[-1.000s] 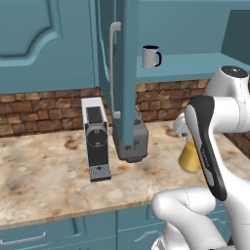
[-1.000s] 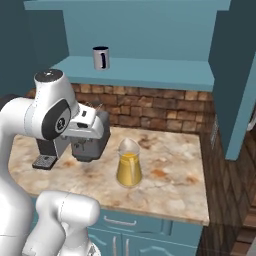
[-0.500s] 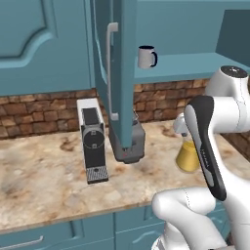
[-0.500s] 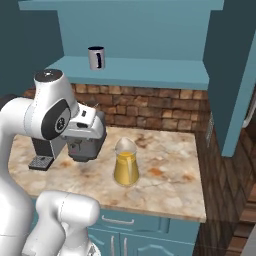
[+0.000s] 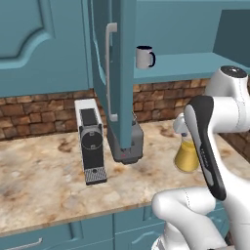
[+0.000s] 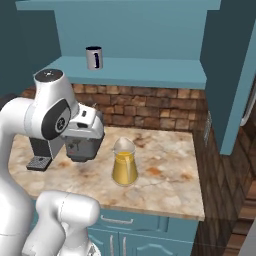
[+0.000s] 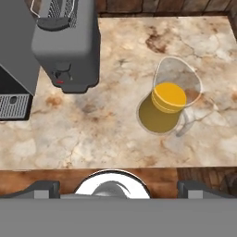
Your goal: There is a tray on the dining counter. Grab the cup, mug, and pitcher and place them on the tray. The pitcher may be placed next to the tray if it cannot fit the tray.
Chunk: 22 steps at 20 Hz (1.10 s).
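Orange-yellow liquid: fills the lower part of the pitcher [image 6: 124, 166], a clear glass carafe with a narrow neck, standing upright.
Pitcher position: on the marble-patterned desk [image 6: 170, 175], toward its front, well clear of the brick back wall [image 6: 150, 107]; from the hand camera it lies right of centre [image 7: 169, 99], its handle toward the lower right.
Mug: the light grey mug [image 5: 144, 57] with a dark handle stands upright on the teal shelf [image 6: 150, 70] above the desk, near the shelf's left end in the right base view [image 6: 93, 57].
Toaster: a dark grey toaster [image 7: 69, 44] sits on the desk left of the pitcher, apart from it.
Coffee machine: a black and white coffee machine [image 5: 90, 141] stands further left, just beside the toaster.
Cabinet door: a teal cabinet door [image 5: 114, 73] hangs open, edge-on, in front of the toaster in the left base view.
Tool: high above the desk, looking straight down; its finger tips show at the bottom left and right in the hand camera, wide apart, so the gripper is open.
Arm: the white arm [image 6: 50, 112] is folded in front of the desk.
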Available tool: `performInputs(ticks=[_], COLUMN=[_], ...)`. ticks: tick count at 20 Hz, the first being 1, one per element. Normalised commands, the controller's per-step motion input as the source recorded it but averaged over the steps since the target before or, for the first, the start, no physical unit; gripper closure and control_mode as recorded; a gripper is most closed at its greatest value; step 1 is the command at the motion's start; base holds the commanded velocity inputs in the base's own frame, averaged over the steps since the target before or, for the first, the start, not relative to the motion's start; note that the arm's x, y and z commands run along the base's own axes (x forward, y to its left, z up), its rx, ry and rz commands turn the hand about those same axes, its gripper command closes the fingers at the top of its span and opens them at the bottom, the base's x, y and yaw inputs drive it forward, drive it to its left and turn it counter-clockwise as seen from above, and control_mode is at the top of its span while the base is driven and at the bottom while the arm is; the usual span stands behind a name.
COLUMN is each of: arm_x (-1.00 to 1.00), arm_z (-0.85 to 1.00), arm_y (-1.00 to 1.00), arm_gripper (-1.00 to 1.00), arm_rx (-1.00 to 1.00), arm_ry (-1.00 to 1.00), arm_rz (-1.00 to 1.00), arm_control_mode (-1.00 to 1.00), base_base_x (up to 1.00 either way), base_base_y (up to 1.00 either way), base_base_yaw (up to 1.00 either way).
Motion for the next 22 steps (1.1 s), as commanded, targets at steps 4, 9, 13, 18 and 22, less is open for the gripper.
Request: performInputs(ticks=[4,9,13,18,22], arm_x=[0.14,0.02,0.0,0.0,0.0], arm_z=[0.09,0.51,0.4,0.44,0.38], arm_y=[-0.01,0.0,0.0,0.0,0.0], arm_gripper=[-1.0,-1.0,-1.0,-1.0,-1.0], arm_rx=[0.0,0.0,0.0,0.0,0.0], arm_ry=[0.01,0.0,0.0,0.0,-0.02], arm_rz=[0.02,0.09,0.08,0.1,0.11], arm_control_mode=[-1.0,-1.0,-1.0,-1.0,-1.0], base_base_x=[0.0,0.0,0.0,0.0,0.0], base_base_y=[0.0,0.0,0.0,0.0,0.0], base_base_yaw=[0.0,0.0,0.0,0.0,0.0])
